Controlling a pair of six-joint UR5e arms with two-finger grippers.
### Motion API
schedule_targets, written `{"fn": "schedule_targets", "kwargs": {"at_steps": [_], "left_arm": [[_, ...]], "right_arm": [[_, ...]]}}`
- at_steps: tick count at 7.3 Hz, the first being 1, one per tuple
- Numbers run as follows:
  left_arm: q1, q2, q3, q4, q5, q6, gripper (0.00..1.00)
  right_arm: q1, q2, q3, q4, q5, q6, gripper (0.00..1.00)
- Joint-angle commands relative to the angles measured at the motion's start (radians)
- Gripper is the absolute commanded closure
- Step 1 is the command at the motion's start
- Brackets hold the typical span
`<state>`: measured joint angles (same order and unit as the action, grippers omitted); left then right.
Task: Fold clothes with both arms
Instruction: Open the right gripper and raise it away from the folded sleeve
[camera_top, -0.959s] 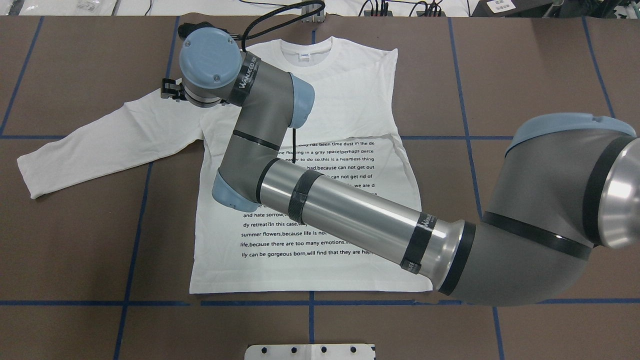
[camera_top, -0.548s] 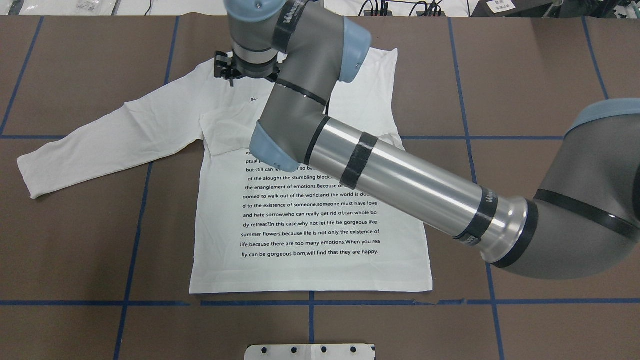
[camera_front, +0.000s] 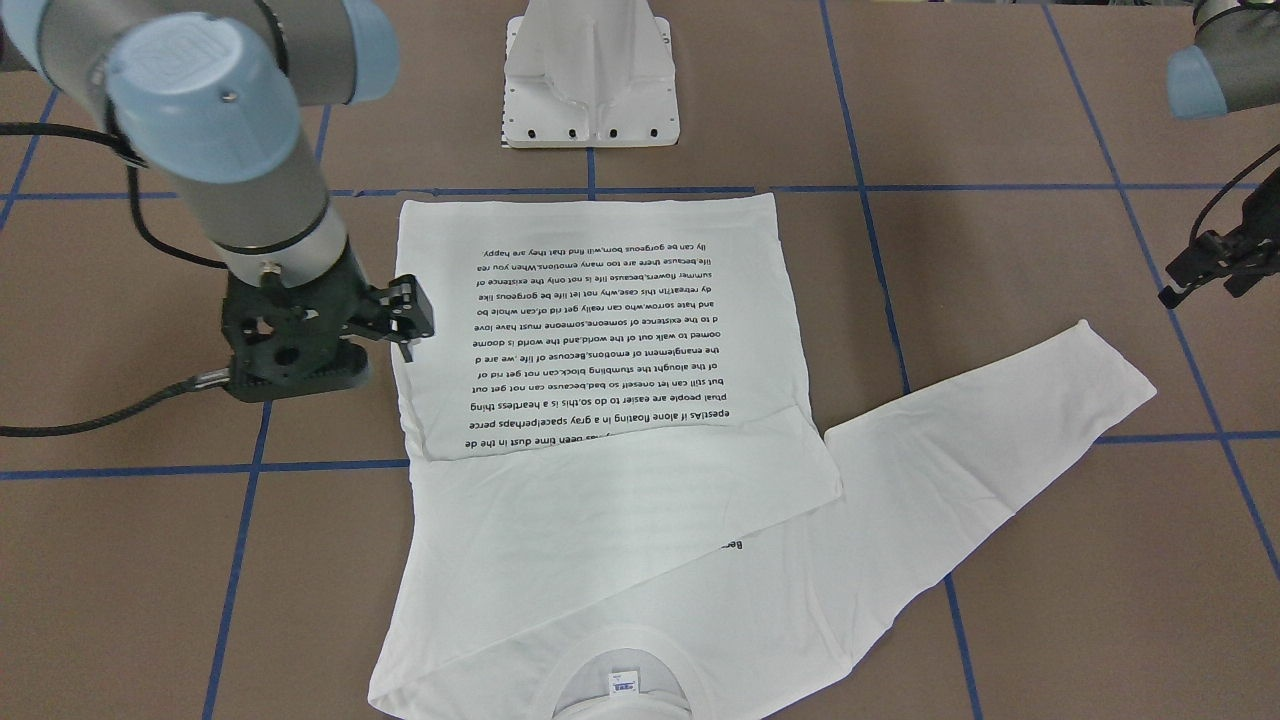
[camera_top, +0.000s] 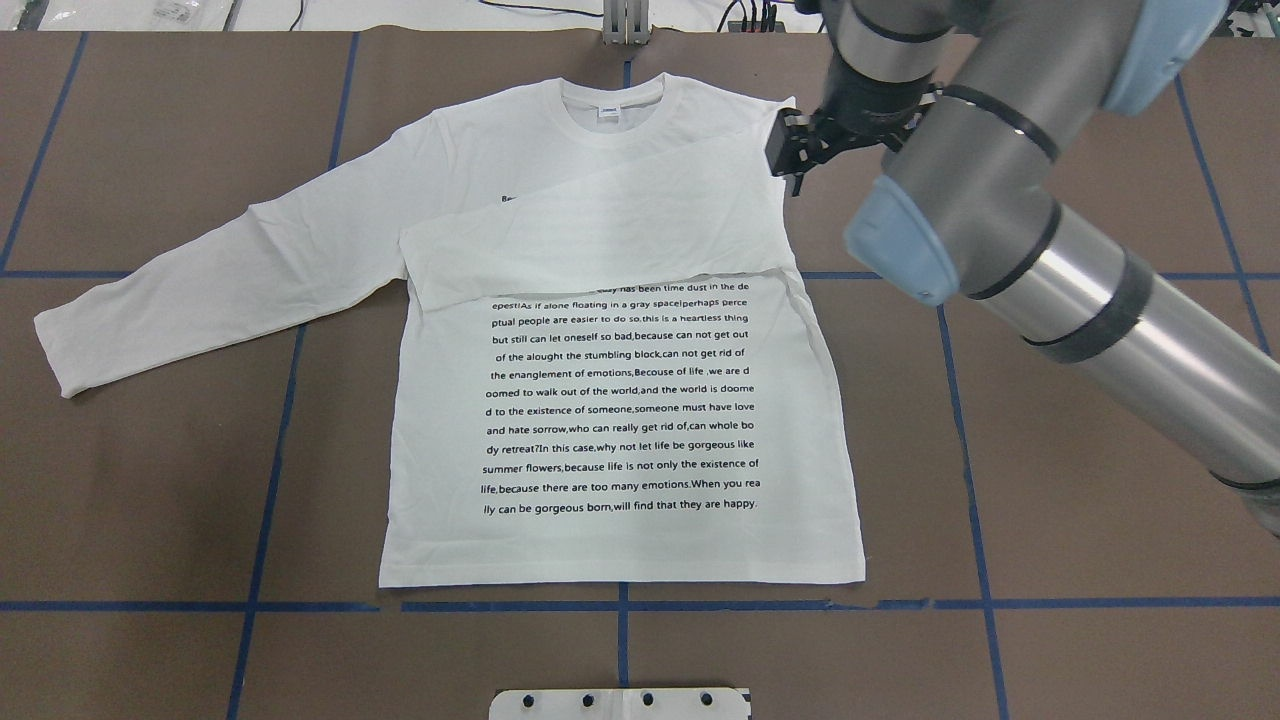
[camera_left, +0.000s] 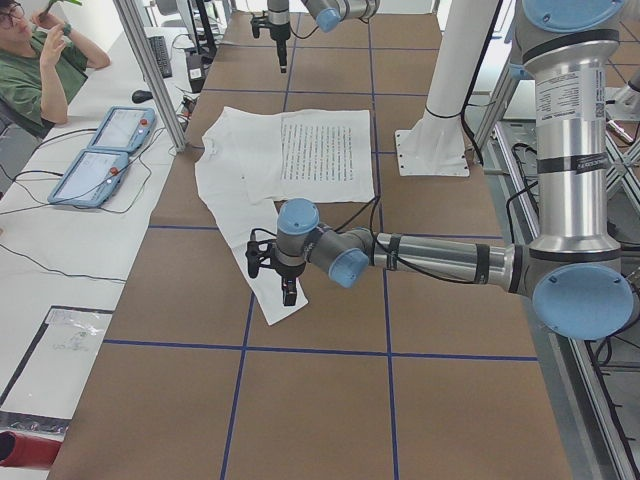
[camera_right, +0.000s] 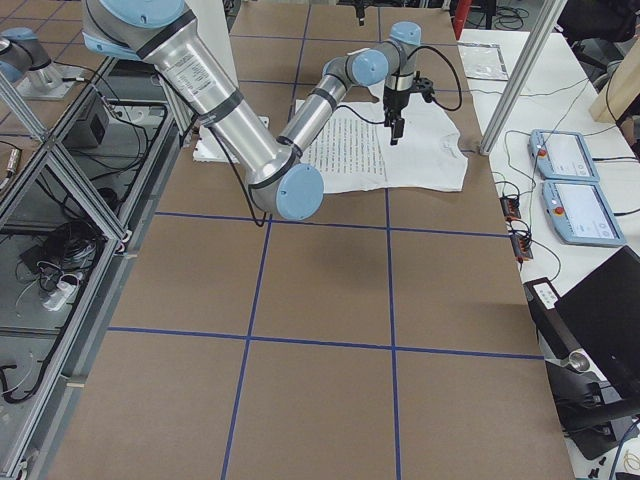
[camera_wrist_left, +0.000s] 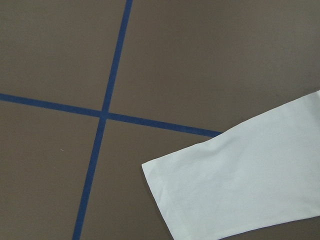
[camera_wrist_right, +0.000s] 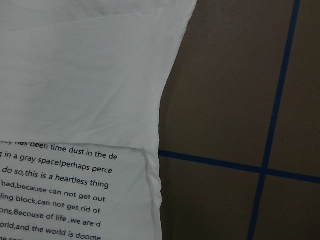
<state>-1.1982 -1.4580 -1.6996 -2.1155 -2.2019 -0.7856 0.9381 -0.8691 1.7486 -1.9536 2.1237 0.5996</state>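
Observation:
The white long-sleeved shirt lies flat on the table with its printed text up and its collar at the far edge. One sleeve is folded across the chest. The other sleeve stretches out to the overhead view's left. My right gripper hangs open and empty beside the shirt's shoulder edge. My left gripper hovers open just beyond the outstretched sleeve's cuff, holding nothing. It is outside the overhead view.
The white pedestal base stands at the table's near edge by the shirt's hem. Blue tape lines grid the brown tabletop. A side bench carries two tablets, and a person sits behind it.
My right arm swung from the shirt's left shoulder across the collar to its right shoulder edge, uncovering the chest. The shirt and its folded sleeve stayed put.

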Motion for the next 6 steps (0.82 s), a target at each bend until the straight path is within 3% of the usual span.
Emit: {"fn": "schedule_targets", "kwargs": {"at_steps": [1,3,6], "left_arm": [[0.049,-0.075,0.238,-0.221,0.037,-0.006,0.0],[0.098,-0.124,0.32,-0.25,0.041,-0.014,0.0],[0.131,-0.122,0.325,-0.25,0.06,-0.014,0.0]], "right_arm": [[0.047,-0.082,0.049,-0.016,0.038,-0.086,0.0],[0.047,-0.091,0.051,-0.016,0.039,-0.084,0.0],[0.035,-0.099,0.054,-0.007,0.041,-0.069,0.0]]}}
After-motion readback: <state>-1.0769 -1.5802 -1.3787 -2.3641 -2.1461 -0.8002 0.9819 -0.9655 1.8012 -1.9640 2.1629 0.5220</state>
